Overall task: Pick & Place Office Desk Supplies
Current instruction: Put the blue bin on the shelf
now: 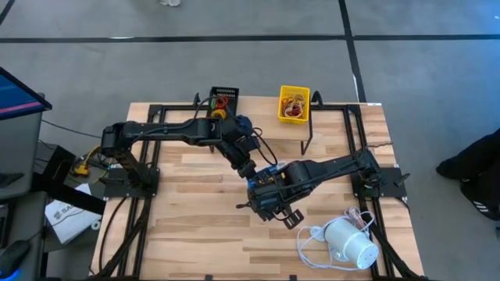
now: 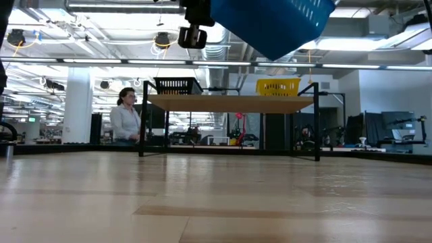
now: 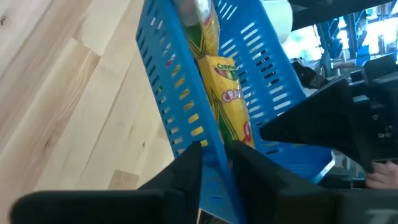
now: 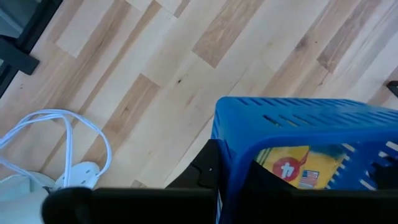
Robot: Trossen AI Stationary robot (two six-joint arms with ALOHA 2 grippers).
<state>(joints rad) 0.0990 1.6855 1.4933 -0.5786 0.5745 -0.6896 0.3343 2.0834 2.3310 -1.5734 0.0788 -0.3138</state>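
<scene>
Blue slotted tray (image 3: pixel 186 93) lifted clear of desk, mid-desk, both grippers at its walls: left gripper (image 3: pixel 214 165) still closing around a wall, right gripper (image 4: pixel 233 171) closed on a wall. Yellow crayon box (image 3: pixel 224 87) inside. Plastic looks light, stiff, slick; hold rim walls, keep level.

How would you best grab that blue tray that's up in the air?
By a thin slotted side wall, one finger inside and one outside, coming over the rim. The blue tray is an open box with upright walls; the right gripper pinches it that way, and the left gripper is still closing around the wall opposite.
</scene>
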